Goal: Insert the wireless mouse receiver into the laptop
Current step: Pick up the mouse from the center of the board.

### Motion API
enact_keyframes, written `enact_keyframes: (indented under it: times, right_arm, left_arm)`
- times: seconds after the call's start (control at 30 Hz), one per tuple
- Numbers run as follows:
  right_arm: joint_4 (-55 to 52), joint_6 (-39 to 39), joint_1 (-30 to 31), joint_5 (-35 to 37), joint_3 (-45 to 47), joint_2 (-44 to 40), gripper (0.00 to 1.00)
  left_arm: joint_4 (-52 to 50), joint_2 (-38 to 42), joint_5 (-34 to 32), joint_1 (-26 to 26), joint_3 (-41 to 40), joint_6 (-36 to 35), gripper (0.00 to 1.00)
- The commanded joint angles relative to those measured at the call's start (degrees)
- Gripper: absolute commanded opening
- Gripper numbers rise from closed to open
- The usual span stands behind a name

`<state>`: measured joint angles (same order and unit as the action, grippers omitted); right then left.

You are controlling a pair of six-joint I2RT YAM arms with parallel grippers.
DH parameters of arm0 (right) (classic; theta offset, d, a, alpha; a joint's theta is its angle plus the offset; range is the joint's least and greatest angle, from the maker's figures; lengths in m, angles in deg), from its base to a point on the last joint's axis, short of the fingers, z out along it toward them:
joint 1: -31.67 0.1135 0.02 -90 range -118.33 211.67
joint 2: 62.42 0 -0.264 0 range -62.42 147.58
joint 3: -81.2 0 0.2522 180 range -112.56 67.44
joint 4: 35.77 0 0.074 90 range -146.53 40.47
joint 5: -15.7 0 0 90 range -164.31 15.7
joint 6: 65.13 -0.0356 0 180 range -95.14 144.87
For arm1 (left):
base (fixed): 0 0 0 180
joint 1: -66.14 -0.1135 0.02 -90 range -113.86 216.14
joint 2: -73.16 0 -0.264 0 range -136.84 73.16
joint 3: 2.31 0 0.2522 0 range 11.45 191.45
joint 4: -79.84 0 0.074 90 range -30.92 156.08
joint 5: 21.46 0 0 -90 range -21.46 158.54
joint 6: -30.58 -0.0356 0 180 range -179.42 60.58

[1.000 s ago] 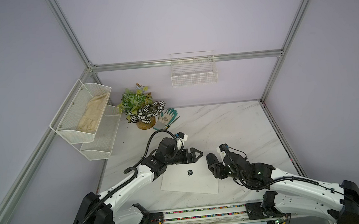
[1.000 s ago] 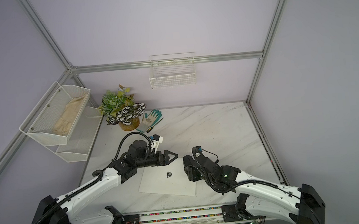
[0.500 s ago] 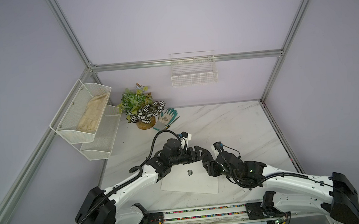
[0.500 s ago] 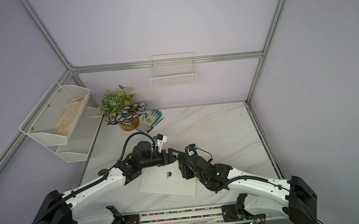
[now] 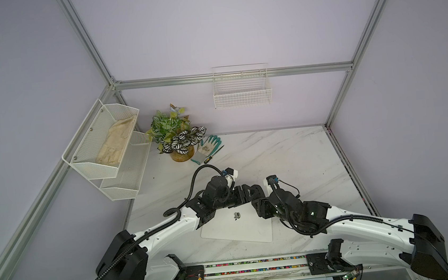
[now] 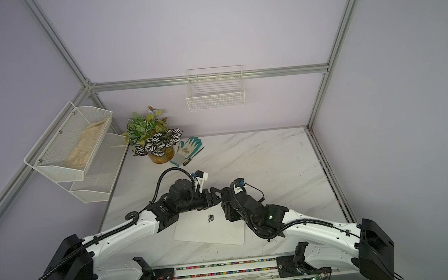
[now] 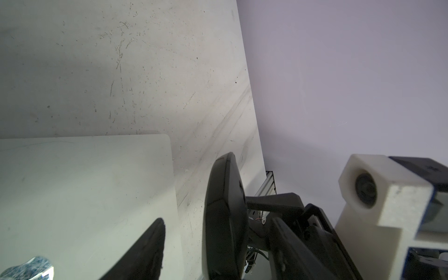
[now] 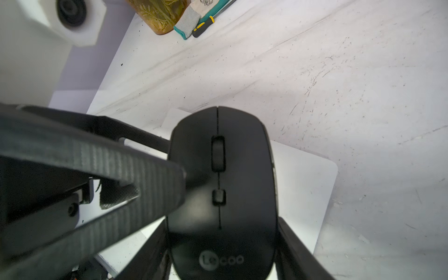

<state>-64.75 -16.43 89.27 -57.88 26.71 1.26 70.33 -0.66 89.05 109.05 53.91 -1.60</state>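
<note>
Pinching the mouse [image 8: 221,194], right fingers [image 8: 291,257] are cut off; left fingers [image 8: 121,162] spread astride it, blurred.

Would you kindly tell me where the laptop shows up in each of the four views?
Top view: laptop, low centre.
Top view: laptop, low centre too.
Left wrist: laptop, rounded corner showing, beside the mouse.
Right wrist: laptop, behind the held mouse.
Shared landmark: the marble table.

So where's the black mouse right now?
In the right wrist view, the black mouse is held in the right tool, above the laptop's far edge, with the left tool close beside it.
</note>
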Motion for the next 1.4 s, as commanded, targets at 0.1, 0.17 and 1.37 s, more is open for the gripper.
enact_keyframes:
  times: [0.1,0.17,1.37]
  right_arm:
    - [5.2,-2.2,0.5,0.8,0.2,-0.8,0.37]
    - [5.4,-2.3,0.5,0.4,0.3,-0.6,0.37]
    - [-2.8,8.9,1.2,0.3,-3.4,-0.7,0.74]
  left_arm:
    - [4.6,-0.1,-0.6,0.6,-2.4,1.0,0.56]
    - [5.8,-0.3,-0.6,0.6,-2.6,1.3,0.52]
    - [-9.9,-4.5,-6.3,1.0,8.4,-5.8,0.08]
